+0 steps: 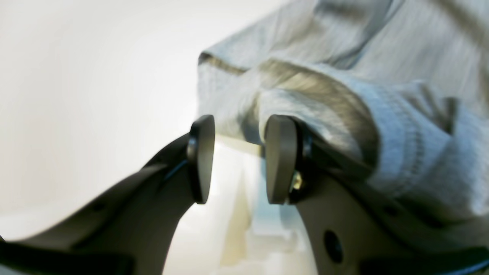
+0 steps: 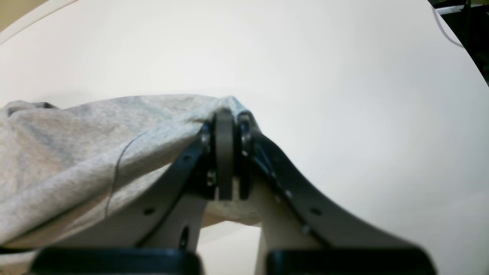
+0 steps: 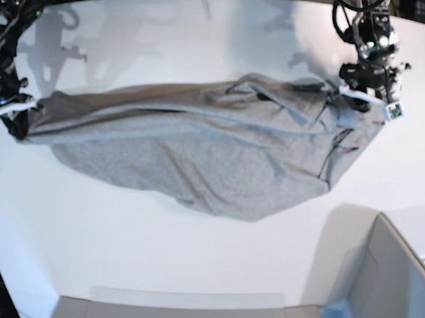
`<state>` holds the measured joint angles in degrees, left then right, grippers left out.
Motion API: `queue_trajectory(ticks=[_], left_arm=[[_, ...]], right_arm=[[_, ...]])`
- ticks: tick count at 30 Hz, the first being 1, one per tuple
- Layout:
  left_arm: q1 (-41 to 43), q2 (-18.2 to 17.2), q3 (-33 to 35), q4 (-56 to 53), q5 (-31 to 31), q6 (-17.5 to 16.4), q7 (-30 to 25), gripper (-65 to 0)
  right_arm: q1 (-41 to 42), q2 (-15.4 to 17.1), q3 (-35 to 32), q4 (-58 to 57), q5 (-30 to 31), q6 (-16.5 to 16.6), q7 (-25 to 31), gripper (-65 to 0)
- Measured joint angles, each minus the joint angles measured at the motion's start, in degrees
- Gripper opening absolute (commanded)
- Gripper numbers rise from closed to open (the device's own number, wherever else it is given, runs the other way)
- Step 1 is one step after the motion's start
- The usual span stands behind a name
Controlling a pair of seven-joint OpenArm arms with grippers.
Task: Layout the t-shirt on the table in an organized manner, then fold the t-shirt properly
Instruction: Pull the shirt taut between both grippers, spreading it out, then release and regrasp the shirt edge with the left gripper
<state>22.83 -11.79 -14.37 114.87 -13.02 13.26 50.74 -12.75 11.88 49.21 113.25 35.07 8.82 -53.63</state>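
The light grey t-shirt [image 3: 213, 152] hangs stretched across the white table [image 3: 160, 255], and its lower part sags onto the tabletop. At the far left my right gripper [image 3: 15, 117] holds one end. In the right wrist view that gripper [image 2: 226, 152] is shut on a bunched edge of the t-shirt [image 2: 76, 145]. At the right end is my left gripper [image 3: 368, 98]. In the left wrist view that gripper [image 1: 238, 160] is open, with nothing between its pads. A thick fold of the t-shirt [image 1: 344, 57] lies draped over its right finger [image 1: 280, 158].
A grey box-like bin [image 3: 383, 283] stands at the front right corner, close to the shirt's right end. A grey ledge [image 3: 186, 311] runs along the front edge. The table's curved rim [image 2: 464, 57] shows at the right wrist view's upper right, with dark equipment beyond it.
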Motion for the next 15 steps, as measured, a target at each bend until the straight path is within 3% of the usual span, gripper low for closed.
queue_trajectory(ticks=[4,7,10,15], left_arm=[[0.02,1.29,-0.13,-0.85,0.33,-0.37,3.02,-41.8],[-2.49,-0.76,4.83,-5.01,1.03,0.22,15.47,-41.8],[-3.80,-0.68,4.61,-4.87,0.83,0.22,12.81,-41.8],[-2.12,1.90,-7.08,-3.54,0.68,0.57,10.45,-41.8]], right_arm=[[0.02,0.02,-0.04,0.00,0.09,0.02,0.02,-65.0],[-1.05,0.13,0.07,0.00,-0.24,-0.04,0.20,-65.0],[-0.94,0.17,0.04,0.00,-0.31,-0.17,0.28,-65.0],[-0.79,0.15,0.00,0.00,-0.33,-0.17,0.26,-65.0]])
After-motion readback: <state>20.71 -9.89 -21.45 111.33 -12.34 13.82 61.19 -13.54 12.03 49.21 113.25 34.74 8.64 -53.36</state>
